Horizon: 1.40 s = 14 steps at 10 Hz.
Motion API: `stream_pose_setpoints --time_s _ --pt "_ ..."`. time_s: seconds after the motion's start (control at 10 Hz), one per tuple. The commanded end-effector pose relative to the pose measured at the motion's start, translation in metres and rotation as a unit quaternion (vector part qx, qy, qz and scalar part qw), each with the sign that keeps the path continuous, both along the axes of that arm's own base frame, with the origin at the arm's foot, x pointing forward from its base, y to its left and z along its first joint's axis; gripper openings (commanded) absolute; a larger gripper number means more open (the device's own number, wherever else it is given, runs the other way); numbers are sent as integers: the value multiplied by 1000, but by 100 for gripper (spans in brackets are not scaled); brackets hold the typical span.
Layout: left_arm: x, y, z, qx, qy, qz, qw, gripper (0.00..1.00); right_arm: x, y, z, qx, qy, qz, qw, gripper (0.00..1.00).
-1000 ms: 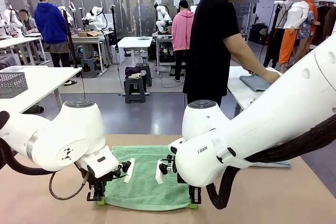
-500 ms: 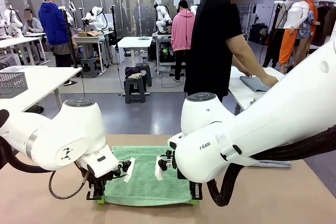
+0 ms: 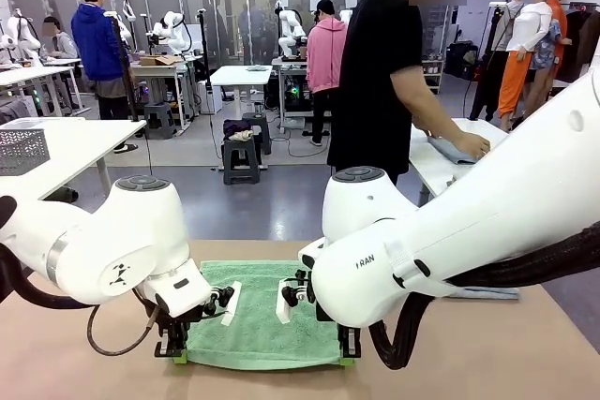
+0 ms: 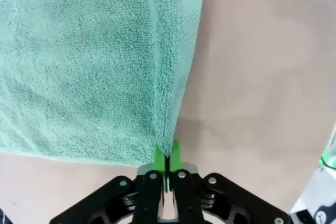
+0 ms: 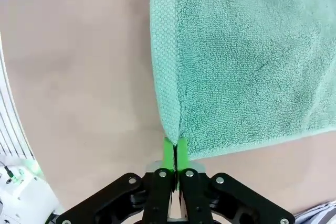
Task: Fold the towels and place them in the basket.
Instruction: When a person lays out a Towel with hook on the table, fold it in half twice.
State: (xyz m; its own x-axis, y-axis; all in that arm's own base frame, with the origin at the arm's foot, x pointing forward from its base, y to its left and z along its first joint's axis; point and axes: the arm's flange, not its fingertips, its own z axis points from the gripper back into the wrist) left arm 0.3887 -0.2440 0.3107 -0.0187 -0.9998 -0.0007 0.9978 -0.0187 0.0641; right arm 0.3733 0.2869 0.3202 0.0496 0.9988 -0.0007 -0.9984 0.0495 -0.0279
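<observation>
Near corners of the mint green terry towel (image 3: 258,325), flat by the tan table's (image 3: 75,362) near edge, sit pinched in left gripper (image 3: 175,355) and right gripper (image 3: 347,355), likely for folding.

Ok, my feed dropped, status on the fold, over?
Left gripper, right gripper: each shut on a near corner of mint green terry towel. Towel spread on tan table. Person handling blue-grey cloth at side table.

The left arm (image 3: 103,250) and right arm (image 3: 450,241) cover both sides of the mint green towel (image 3: 258,325) in front. From the wrists it runs off the top edge — its corners buried between green pads (image 4: 175,151).
</observation>
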Motion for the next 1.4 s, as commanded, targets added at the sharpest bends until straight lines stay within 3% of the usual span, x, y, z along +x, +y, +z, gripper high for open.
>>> stream_pose_setpoints --time_s 0.0,0.2,0.5,0.8,1.1,1.3 --pt "-2 5 22 -6 -5 -1 1000 4 9 -3 14 2 -1 29 1000 2" --pt "4 7 50 8 -33 0 999 4 21 -5 36 6 -6 45 999 2" --pt "32 -5 80 25 -43 -15 999 4 52 -6 63 16 -3 51 999 2" --pt "84 -29 104 30 -28 -7 999 4 97 3 85 20 4 53 998 2" --pt "133 -41 119 28 -22 37 999 4 137 16 100 15 6 27 1000 2" --pt "149 -37 125 20 -16 53 998 4 152 20 104 16 14 12 1000 2"
